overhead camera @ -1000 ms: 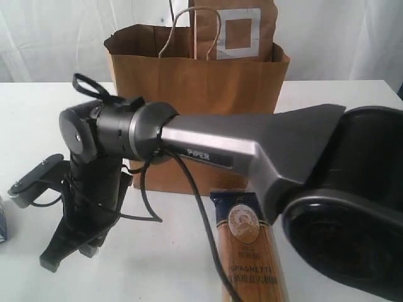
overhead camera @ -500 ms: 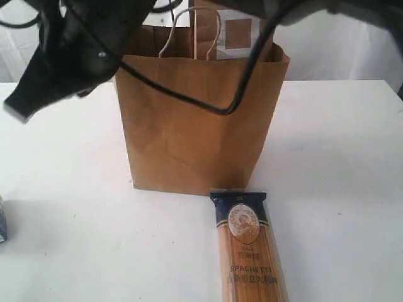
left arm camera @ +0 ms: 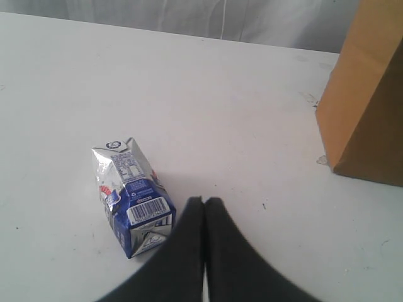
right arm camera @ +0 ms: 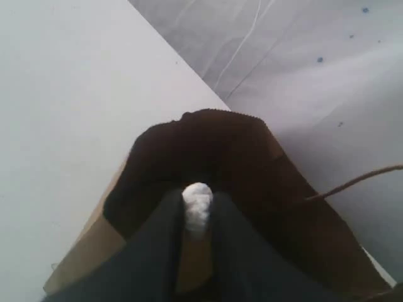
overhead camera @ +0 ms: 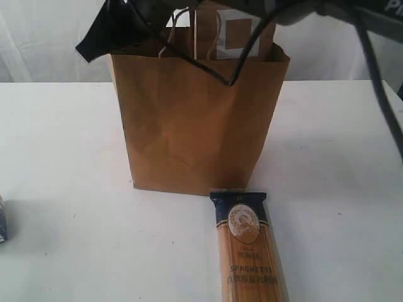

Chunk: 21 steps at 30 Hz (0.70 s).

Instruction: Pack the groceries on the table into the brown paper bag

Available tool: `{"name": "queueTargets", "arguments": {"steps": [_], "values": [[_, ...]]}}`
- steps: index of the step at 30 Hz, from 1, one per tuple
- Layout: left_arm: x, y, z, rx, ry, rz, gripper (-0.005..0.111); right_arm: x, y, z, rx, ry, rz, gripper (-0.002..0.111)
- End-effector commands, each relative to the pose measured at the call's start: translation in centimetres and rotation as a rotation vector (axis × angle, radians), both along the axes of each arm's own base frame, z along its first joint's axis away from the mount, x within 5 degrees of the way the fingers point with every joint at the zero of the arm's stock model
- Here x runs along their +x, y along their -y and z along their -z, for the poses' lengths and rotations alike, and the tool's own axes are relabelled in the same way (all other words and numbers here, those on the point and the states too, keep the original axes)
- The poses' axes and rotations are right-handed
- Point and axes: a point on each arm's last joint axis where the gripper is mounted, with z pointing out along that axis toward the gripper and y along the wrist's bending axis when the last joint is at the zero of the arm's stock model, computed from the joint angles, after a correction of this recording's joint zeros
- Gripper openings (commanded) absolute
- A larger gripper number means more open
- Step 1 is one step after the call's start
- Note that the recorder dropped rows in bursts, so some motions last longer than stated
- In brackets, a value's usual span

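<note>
Exterior view: the brown paper bag (overhead camera: 195,126) is standing on the white surface (overhead camera: 334,157), with a brown pouch with grey square label (overhead camera: 236,31) poking out of its top. The spaghetti packet (overhead camera: 249,251) is lying just in front of the bag.

Left wrist view: the left tool (left arm camera: 203,211) is hovering pressed together and empty, beside the small blue-white carton (left arm camera: 132,207).

Right wrist view: the right tool (right arm camera: 197,206) is pinching a small white thing (right arm camera: 197,200), its fingers narrow, over the bag's open mouth.

spaghetti packet (overhead camera: 249,251) cut off at bottom edge, brown pouch (overhead camera: 236,34) half hidden in bag (overhead camera: 189,126)
</note>
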Motion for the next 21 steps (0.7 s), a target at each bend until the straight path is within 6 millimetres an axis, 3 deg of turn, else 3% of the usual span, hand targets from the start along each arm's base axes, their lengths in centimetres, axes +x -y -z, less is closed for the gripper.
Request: {"name": "queueTargets", "arguments": {"steps": [1,11,14,17,21], "values": [[0.0,0.1,0.1,-0.012,0.003,0.005,0.0,1.0,0.4,0.6,0.015,-0.007,0.034,0.028],[0.0,0.1,0.1,-0.012,0.003,0.005,0.0,-0.4,2.5,-1.8,-0.003,-0.039,0.097,0.029],[0.0,0.1,0.1,-0.012,0.003,0.005,0.0,-1.2,4.0,-3.1,-0.042,-0.034,0.141,0.019],[0.0,0.1,0.1,-0.012,0.003,0.005,0.0,-1.6,5.6,-4.5,-0.085,0.009,0.194,0.0],[0.0,0.1,0.1,-0.012,0.003,0.005,0.0,-2.4,7.8,-7.9,0.067,0.074,0.219,0.0]]}}
